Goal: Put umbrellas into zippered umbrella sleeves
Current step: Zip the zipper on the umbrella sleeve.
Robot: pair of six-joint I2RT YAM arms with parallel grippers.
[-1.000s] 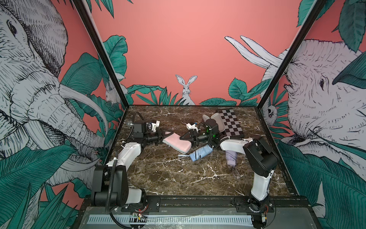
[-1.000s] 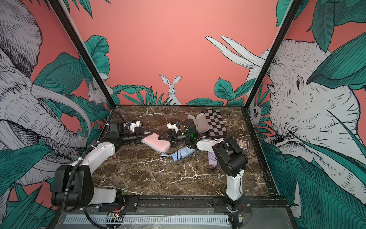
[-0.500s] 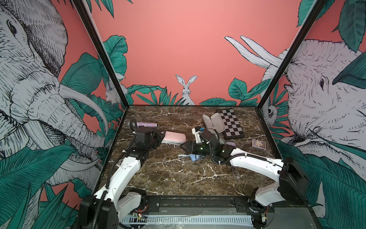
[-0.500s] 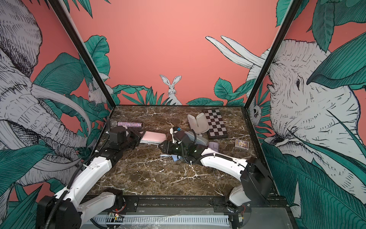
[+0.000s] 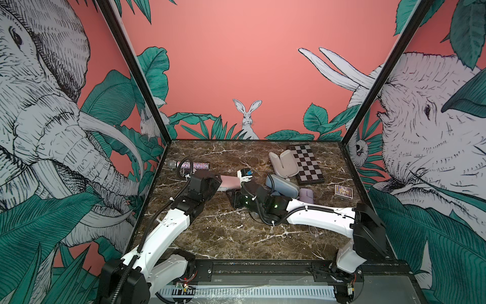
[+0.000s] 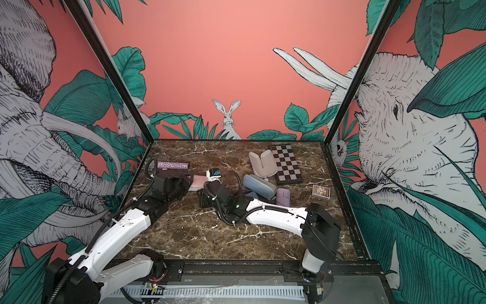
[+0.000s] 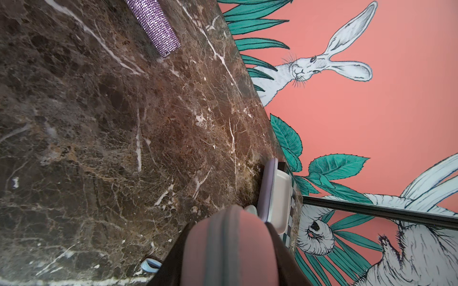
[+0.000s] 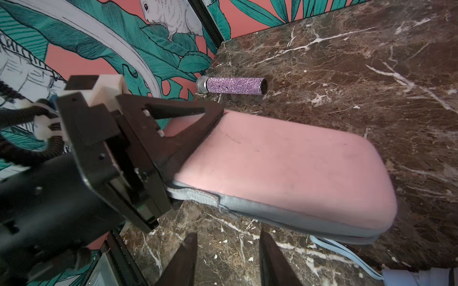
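**Two risks building: slip and snag**

Nearest, low in the right wrist frame: the right claw point(image 8: 228, 235) is hovering with its jaws parted and nothing between them, just short of the grey zip edge of the pink sleeve point(image 8: 297, 168). A blue wrist loop point(image 8: 344, 250) is trailing beside its fingers toward pale blue fabric point(image 8: 418, 277) in the lower right corner, probably the blue umbrella. A pinch there is risking a snagged loop and a dragged umbrella.

The left claw point(image 8: 193, 156) is clamping the sleeve by one end only and squeezing both shells together. A zip pull is likely levering the sleeve round in that grip or slipping it out. The squeeze is also fighting any opening.

Views: the top views are hiding both grips under the wrists. Instead they are showing the blue sleeve point(image 5: 282, 184) and lilac umbrella point(image 5: 306, 196) at centre right. Farther back, the lilac sleeve point(image 5: 285, 164) is lying open beside the checkered board point(image 5: 306, 165). The left wrist view is giving the pink seam edge-on. The pink umbrella isn't showing anywhere, so I cannot tell whether it is inside.
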